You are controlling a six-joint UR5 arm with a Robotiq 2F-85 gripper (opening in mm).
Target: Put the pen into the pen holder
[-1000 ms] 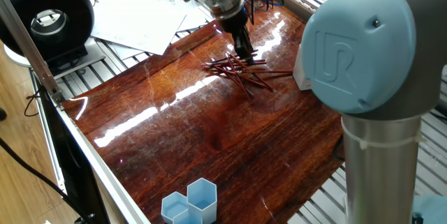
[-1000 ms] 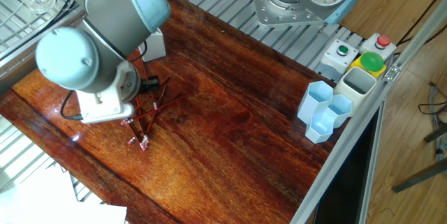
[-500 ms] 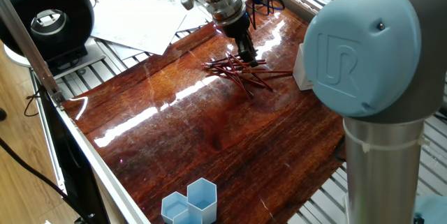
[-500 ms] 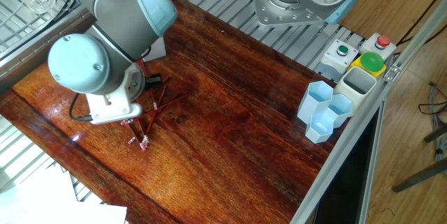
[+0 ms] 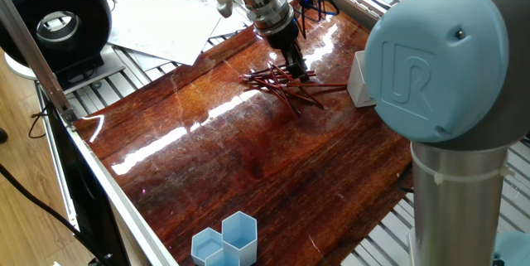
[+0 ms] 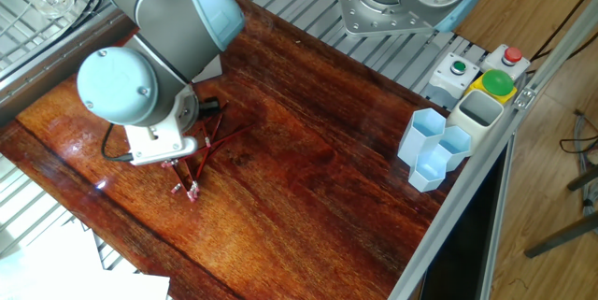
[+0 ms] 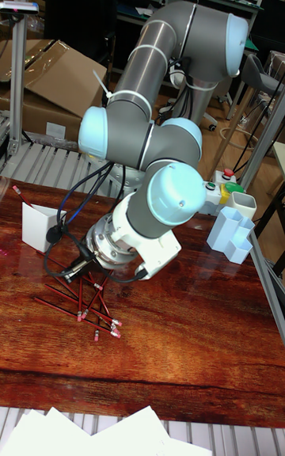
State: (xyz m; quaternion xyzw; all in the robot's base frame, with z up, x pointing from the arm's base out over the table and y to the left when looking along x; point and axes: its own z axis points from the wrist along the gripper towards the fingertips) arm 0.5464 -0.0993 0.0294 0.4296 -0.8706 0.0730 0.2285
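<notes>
Several thin red pens [image 5: 281, 85] lie crossed in a loose pile on the dark wooden table; the pile also shows as pens [image 6: 192, 167] and pens [image 7: 83, 309]. The pen holder [image 7: 38, 226], a small white angular cup, stands just beside the pile, with a red pen sticking out of it. It shows partly as the pen holder [image 5: 359, 79], and as the pen holder [image 6: 209, 57] it is mostly hidden behind the arm. My gripper [image 5: 301, 73] reaches down with its dark fingers at the top of the pile. The fingers read as one narrow shape, so their gap is unclear.
Light blue hexagonal cups [image 6: 433, 147] stand at the table's far edge next to a white box [image 6: 478, 111] and a button panel [image 6: 488, 78]. White papers [image 5: 166, 19] and a black round device [image 5: 56, 19] lie beyond the table's other end.
The gripper has slid a little to the right along the pile, toward the pen holder, and the wrist has shifted with it. The pens have not visibly moved.
</notes>
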